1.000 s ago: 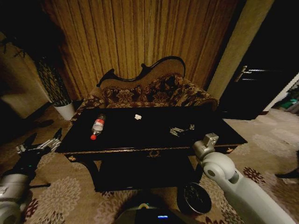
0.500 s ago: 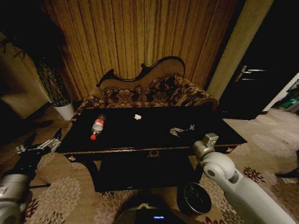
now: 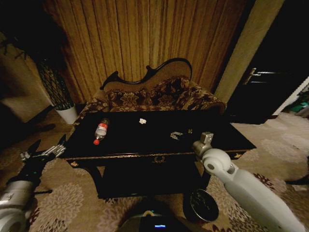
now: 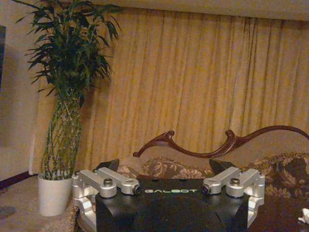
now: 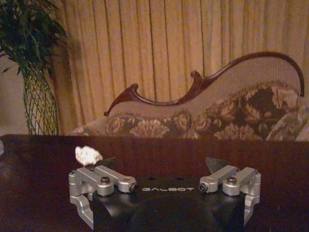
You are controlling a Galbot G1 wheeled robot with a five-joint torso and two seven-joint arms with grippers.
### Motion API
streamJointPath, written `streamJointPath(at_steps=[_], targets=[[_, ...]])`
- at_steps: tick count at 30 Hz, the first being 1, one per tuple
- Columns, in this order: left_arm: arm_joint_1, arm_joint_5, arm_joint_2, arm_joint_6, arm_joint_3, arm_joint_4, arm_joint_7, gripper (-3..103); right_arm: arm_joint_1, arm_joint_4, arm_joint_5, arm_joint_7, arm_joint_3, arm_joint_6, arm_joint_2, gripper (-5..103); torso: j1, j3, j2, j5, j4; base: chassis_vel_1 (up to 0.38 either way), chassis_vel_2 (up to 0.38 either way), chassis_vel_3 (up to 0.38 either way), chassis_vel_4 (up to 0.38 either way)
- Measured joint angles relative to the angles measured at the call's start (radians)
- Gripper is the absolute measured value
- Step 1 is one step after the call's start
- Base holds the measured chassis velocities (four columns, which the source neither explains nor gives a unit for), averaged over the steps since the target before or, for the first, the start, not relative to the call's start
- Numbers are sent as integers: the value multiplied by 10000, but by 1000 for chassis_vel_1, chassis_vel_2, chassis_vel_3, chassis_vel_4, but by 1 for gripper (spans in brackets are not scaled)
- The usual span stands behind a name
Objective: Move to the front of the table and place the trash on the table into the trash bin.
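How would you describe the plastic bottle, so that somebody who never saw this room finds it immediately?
Start at the black table in front of the patterned sofa. Near the table's left end, on the side toward the potted plant, the bottle lies on its side. Its red cap and red-white label distinguish it from the small white scrap.

Carved sofa (image 3: 157,94): dark scrolled wooden back rail, floral patterned upholstery, stands at the far side of the room against the curtain.
Curtain (image 3: 145,38): golden, pleated, full height, spans the far wall behind the sofa.
Potted plant (image 3: 53,82): tall, leafy, with a lattice-woven stem, stands far left beside the sofa's left end.
White plant pot (image 3: 67,115): on the floor at the plant's base.
Carpet (image 3: 72,203): pale floral motifs on a brown ground, covers the near floor.
Dark door (image 3: 270,92): far right, with a metal lever handle (image 3: 251,76); possibly ajar, too dim to tell.
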Motion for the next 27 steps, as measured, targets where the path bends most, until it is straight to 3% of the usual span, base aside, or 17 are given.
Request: streamJointPath(at_steps=[14, 27], targets=[[35, 8, -6, -1, -14, -2, 33, 100, 799, -163, -8, -6, -344, 16, -99, 100, -2, 0, 0, 1, -1, 0, 0, 0, 0], [15, 5, -35, -17, -43, -2, 51, 100, 2214, -942, 112, -281, -1810, 35, -19, 100, -2, 0, -1, 0, 0, 0, 0, 0, 0]])
